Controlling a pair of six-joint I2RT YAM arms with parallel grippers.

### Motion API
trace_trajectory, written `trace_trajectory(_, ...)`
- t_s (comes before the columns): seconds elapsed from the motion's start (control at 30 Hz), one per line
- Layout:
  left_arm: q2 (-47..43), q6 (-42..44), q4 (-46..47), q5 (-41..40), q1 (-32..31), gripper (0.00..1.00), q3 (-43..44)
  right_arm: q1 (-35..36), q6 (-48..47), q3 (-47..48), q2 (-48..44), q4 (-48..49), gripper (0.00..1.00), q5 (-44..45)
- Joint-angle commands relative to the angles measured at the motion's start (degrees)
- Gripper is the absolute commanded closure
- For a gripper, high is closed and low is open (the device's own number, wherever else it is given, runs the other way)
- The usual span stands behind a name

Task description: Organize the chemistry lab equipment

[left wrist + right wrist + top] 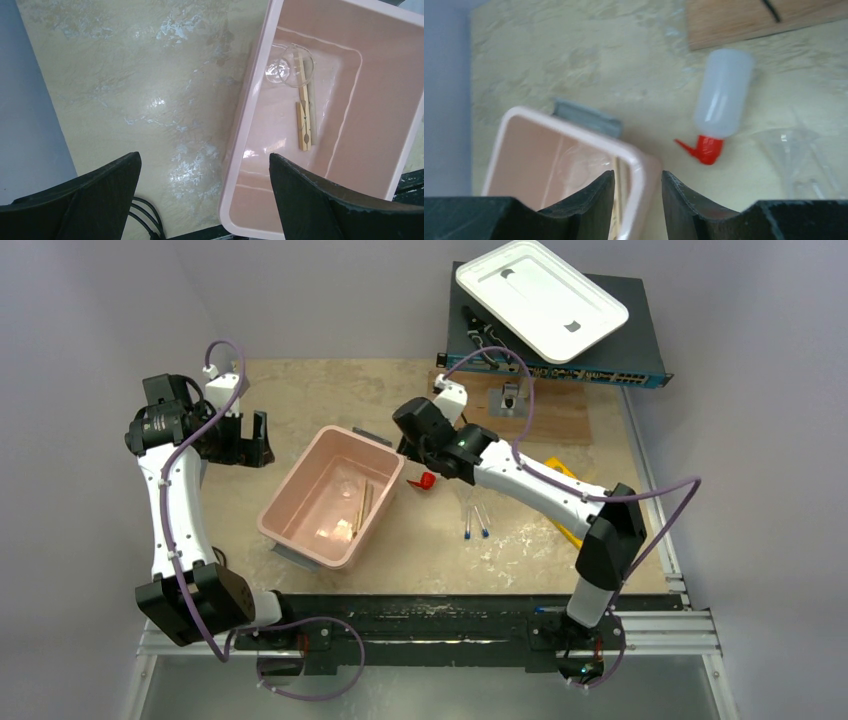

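A pink tub (300, 510) sits aslant on the left part of the worktop (300, 390). Inside it lie a couple of wooden sticks (365, 505) along the right-hand wall, and a small clear glass piece (287, 67) rests over their far ends. The rest of the tub floor is bare.

The left gripper (205, 156) hangs off to the tub's left with its fingers spread wide and nothing between them. The right gripper (638, 174) hovers over the tub's far right corner, its fingers parted only a little and pinching nothing; the rim shows through the gap.

The squeeze bottle (724, 90) lies on its side on the worktop just beside that corner, outside the tub, with its red nozzle (704, 149) pointing towards the tub. A clear funnel (794, 147) lies close by on the bottle's other side. Two thin tubes (475, 522) with blue tips lie loose on the worktop to the right of the tub, apart from it. The yellow rack (563, 471) is mostly hidden under the right arm.
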Motion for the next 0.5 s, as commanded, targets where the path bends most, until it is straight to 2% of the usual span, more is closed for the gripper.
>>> trace_trajectory(0.0,-0.6,1.2,0.6,0.0,0.5,0.0,-0.1,-4.3,0.0,-6.9,0.1,1.4,0.6,3.0)
trace_trajectory(0.2,-0.3,1.2,0.1,0.4,0.5,0.0,0.2,-6.6,0.0,-10.2,5.0,3.6,0.6,1.5)
trace_trajectory(0.47,-0.3,1.8,-0.5,0.3,0.6,0.0,0.1,-7.9,0.0,-9.5,11.0,5.0,0.6,0.3)
